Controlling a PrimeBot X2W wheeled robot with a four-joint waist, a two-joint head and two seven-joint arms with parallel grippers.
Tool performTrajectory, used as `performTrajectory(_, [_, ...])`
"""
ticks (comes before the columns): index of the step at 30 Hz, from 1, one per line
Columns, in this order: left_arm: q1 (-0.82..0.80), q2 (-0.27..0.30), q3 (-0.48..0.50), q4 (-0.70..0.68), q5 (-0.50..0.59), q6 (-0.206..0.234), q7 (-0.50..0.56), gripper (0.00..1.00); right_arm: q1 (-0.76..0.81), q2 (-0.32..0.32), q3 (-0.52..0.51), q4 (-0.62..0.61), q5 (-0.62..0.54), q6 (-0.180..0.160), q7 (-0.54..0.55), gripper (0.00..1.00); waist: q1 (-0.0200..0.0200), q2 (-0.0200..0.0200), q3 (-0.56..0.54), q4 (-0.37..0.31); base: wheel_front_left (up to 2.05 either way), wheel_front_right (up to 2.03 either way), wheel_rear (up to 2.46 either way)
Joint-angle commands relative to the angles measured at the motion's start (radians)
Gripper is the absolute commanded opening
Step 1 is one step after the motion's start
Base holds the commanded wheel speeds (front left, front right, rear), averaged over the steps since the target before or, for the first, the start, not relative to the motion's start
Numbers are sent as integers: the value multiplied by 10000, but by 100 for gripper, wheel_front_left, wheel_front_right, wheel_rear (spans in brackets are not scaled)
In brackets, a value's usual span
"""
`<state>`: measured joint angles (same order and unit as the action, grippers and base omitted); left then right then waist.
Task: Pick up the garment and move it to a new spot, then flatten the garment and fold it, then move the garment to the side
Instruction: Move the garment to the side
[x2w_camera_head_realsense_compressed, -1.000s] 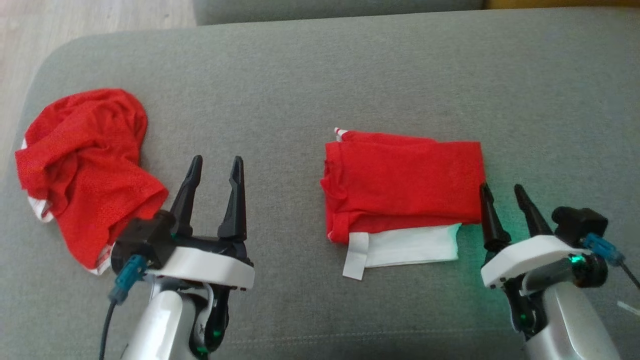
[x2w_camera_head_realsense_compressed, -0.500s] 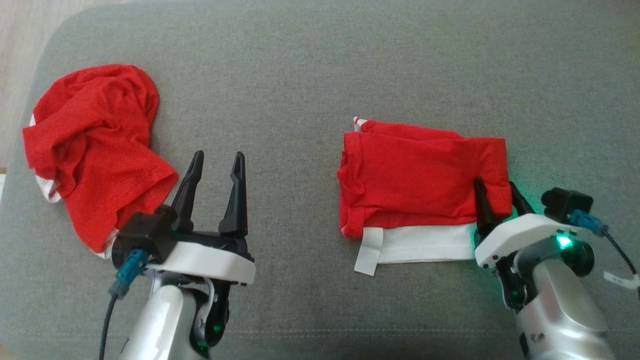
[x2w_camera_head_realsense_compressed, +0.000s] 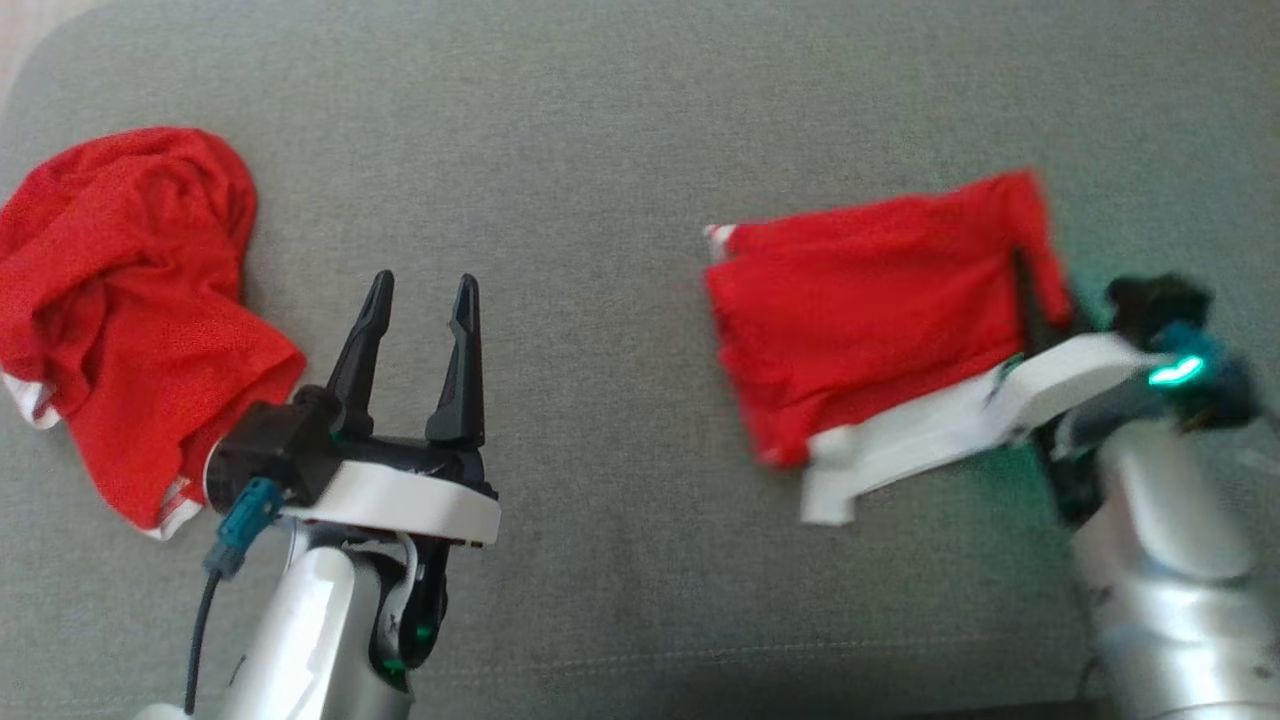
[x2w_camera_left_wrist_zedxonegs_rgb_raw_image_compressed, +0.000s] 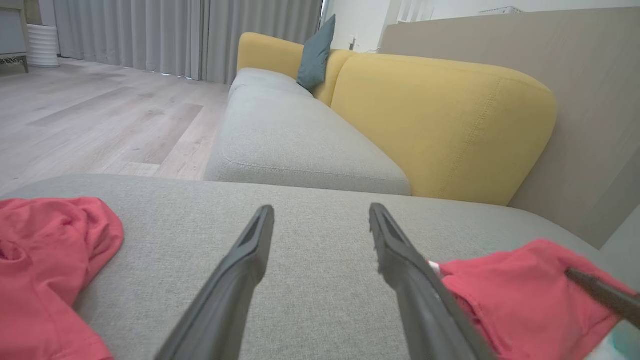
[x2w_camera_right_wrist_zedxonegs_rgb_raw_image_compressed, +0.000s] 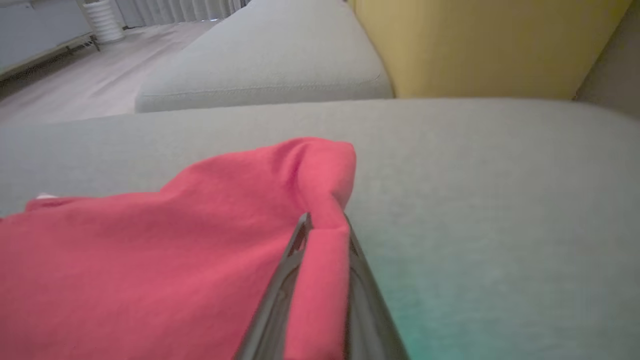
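Observation:
The folded red garment (x2w_camera_head_realsense_compressed: 870, 280) with a white underlayer lies on the grey cushion (x2w_camera_head_realsense_compressed: 600, 120), right of centre. My right gripper (x2w_camera_head_realsense_compressed: 1035, 290) is shut on its right edge, and that edge is raised and tilted. In the right wrist view, red garment (x2w_camera_right_wrist_zedxonegs_rgb_raw_image_compressed: 175, 240) cloth is pinched between the right gripper (x2w_camera_right_wrist_zedxonegs_rgb_raw_image_compressed: 325, 225) fingers. My left gripper (x2w_camera_head_realsense_compressed: 420, 285) hovers open over bare cushion, holding nothing. In the left wrist view, the left gripper (x2w_camera_left_wrist_zedxonegs_rgb_raw_image_compressed: 322, 210) points between the two red cloths, with the folded garment (x2w_camera_left_wrist_zedxonegs_rgb_raw_image_compressed: 510, 295) at the lower right.
A second, crumpled red garment (x2w_camera_head_realsense_compressed: 120, 300) lies at the cushion's left end, just left of my left gripper, also seen as a red heap (x2w_camera_left_wrist_zedxonegs_rgb_raw_image_compressed: 45, 260). A yellow backrest (x2w_camera_left_wrist_zedxonegs_rgb_raw_image_compressed: 440, 120) and another grey seat (x2w_camera_left_wrist_zedxonegs_rgb_raw_image_compressed: 290, 140) stand beyond. Wooden floor (x2w_camera_left_wrist_zedxonegs_rgb_raw_image_compressed: 100, 120) lies to the left.
My right gripper has slid onto the folded garment's right edge, shut on it and pulled that edge up and away. The head camera has shifted. The left gripper has stayed open.

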<state>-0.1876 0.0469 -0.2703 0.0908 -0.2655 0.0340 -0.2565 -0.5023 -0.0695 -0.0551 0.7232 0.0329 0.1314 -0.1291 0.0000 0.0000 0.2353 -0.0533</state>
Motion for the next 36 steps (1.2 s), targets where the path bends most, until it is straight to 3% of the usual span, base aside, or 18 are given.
performTrajectory(1, [-345, 33, 404, -362, 78, -24, -53, 100, -390, -232, 63, -459, -132, -7, 0, 0, 0, 0, 60, -67, 0, 0, 0])
performTrajectory(5, [-402, 33, 457, -393, 101, -54, -53, 100, -510, -1246, -295, -1316, -846, -7, 404, 0, 0, 0, 192, -185, 0, 0, 0])
performTrajectory(12, [-528, 33, 495, -400, 111, -142, -53, 100, -625, -2870, -1158, -2110, -999, -7, 1082, 0, 0, 0, 384, -247, 0, 0, 0])
performTrajectory(15, [-564, 33, 533, -390, 123, -181, -53, 100, -660, -3135, -1432, -2265, -925, -7, 1155, 0, 0, 0, 439, -236, 0, 0, 0])
performTrajectory(25, [-524, 33, 631, -379, 169, -221, -53, 100, -625, -3028, -1696, -2477, -763, -7, 1274, 0, 0, 0, 478, -258, 0, 0, 0])
performTrajectory(26, [-520, 33, 635, -371, 174, -223, -53, 100, -616, -2995, -1698, -2467, -739, -7, 1281, 16, 0, 0, 472, -261, 0, 0, 0])
performTrajectory(27, [-516, 33, 642, -361, 178, -224, -53, 100, -593, -2964, -1664, -2466, -719, -7, 1293, 49, 0, 0, 462, -265, 0, 0, 0])
performTrajectory(28, [-510, 33, 649, -353, 179, -222, -53, 100, -568, -2937, -1640, -2479, -708, -7, 1301, 98, 0, 0, 447, -270, 0, 0, 0])
performTrajectory(36, [-434, 33, 625, -302, 137, -213, -53, 100, -497, -2762, -1683, -2769, -589, -7, 1204, 100, 0, 0, 292, -279, 0, 0, 0])
